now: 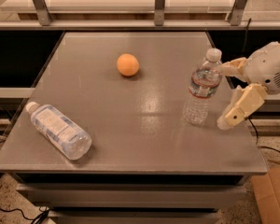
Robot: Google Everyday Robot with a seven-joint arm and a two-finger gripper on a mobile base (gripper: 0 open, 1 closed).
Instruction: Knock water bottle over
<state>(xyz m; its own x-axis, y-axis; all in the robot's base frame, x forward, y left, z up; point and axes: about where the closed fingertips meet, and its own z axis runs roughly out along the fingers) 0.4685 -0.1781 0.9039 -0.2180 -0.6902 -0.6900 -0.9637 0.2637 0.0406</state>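
Note:
The water bottle (202, 87) stands upright near the right edge of the grey table (140, 139). It is slim, clear and ribbed, with a white cap and a narrow red-edged label band. My gripper (222, 94) is just to its right, open, with one cream finger (229, 67) behind the bottle's shoulder and the other finger (236, 110) in front, lower down. The bottle sits at the mouth of the open fingers; I cannot tell whether a finger touches it.
A wider bottle with a pale blue-white label (58, 129) lies on its side at the front left. An orange ball (128, 64) sits at mid table, towards the back. A metal rail (140, 24) runs behind the table. A cardboard box (273, 195) stands on the floor at the lower right.

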